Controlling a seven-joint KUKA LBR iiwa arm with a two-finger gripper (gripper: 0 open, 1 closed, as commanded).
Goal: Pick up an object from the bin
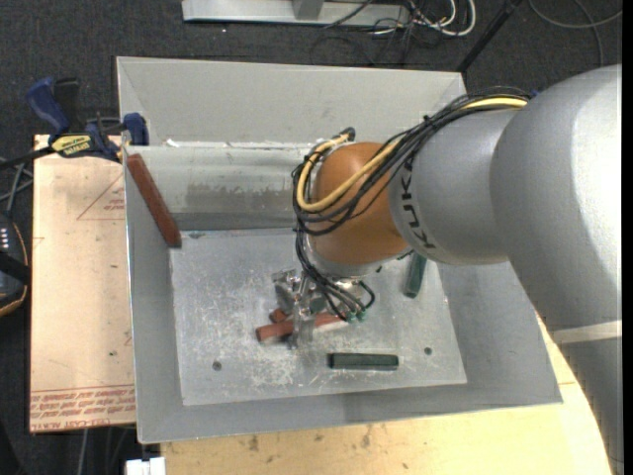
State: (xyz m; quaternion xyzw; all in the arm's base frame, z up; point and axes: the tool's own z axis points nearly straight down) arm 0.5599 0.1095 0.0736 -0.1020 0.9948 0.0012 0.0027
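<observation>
While your gripper [297, 315] sits low in the middle of the grey metal bin [153, 344], right against a small reddish-brown block [269, 332], you can't tell whether it's released or clenched. That block looks light, stiff and hard, so grip across its narrow width.

dark carpet floor [59, 28]; tangled cables [435, 3] at top

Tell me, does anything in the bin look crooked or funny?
The long reddish-brown stick looks odd: it rests slanted against the left side of the bin, while the dark green bar lies flat.
</observation>
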